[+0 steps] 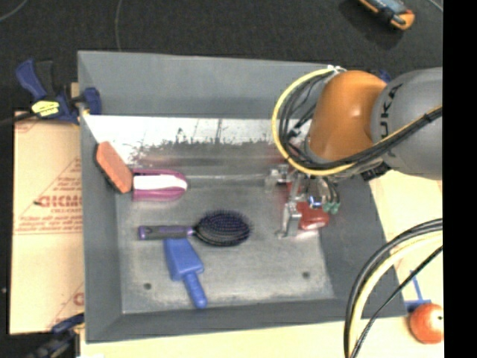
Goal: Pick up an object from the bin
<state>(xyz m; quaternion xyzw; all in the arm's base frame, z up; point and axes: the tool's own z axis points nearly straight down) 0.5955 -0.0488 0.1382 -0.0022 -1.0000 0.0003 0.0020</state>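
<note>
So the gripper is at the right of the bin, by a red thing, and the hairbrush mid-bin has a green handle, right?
Not quite: the camera view shows the hairbrush with a purple handle, not green. The gripper is indeed at the right of the bin, by the red thing.

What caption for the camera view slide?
Gripper low over a red thing at right in the bin; hairbrush and blue brush lie left of it.

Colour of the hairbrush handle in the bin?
Purple. The hairbrush handle shows best in the camera view; its head is dark.
</note>
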